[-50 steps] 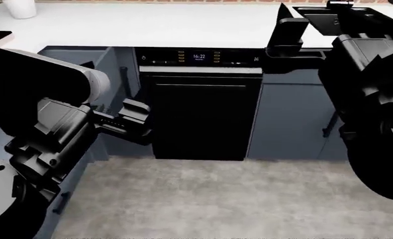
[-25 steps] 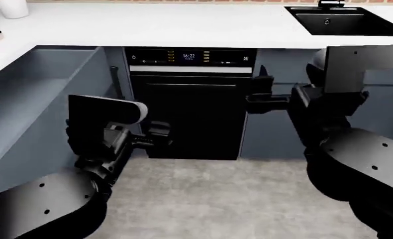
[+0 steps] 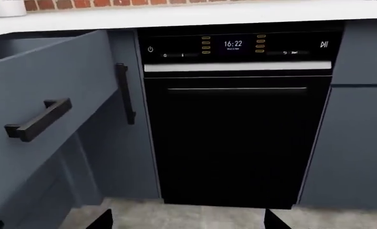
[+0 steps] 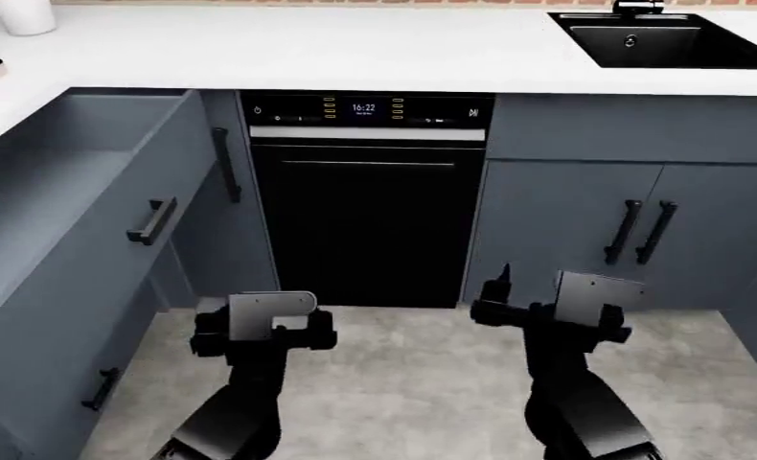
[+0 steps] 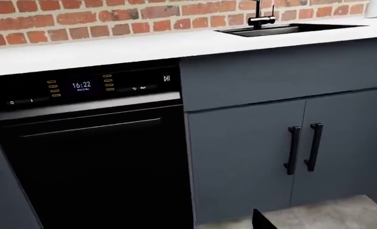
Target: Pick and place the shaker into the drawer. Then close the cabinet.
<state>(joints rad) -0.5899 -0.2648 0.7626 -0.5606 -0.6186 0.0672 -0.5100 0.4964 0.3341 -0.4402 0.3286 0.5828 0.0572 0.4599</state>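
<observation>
Here the drawer (image 4: 59,182) stands pulled out at the left of the head view, its slate-grey inside open to the camera and its black bar handle (image 4: 152,220) on the flat front. In the left wrist view the same drawer front (image 3: 42,109) fills the near side, beside the black dishwasher (image 3: 236,138) whose clock reads 16:22. No shaker can be made out in any view; a white container (image 4: 23,14) stands on the white countertop (image 4: 353,48) at the far left corner, too cropped to name.

Both arms hang over the grey floor (image 4: 404,383), in front of the dishwasher and at about the drawer's height or above. The left gripper (image 4: 314,335) is near the drawer's front but apart from it; the right gripper (image 4: 493,307) sits further right, before the slate-grey cabinet (image 4: 570,220) under the sink (image 4: 660,38). Neither holds anything. The wrist views show only dark fingertips (image 3: 99,222) at the frame edge, set wide apart on the left; for the right I cannot tell how far the jaws stand open.
</observation>
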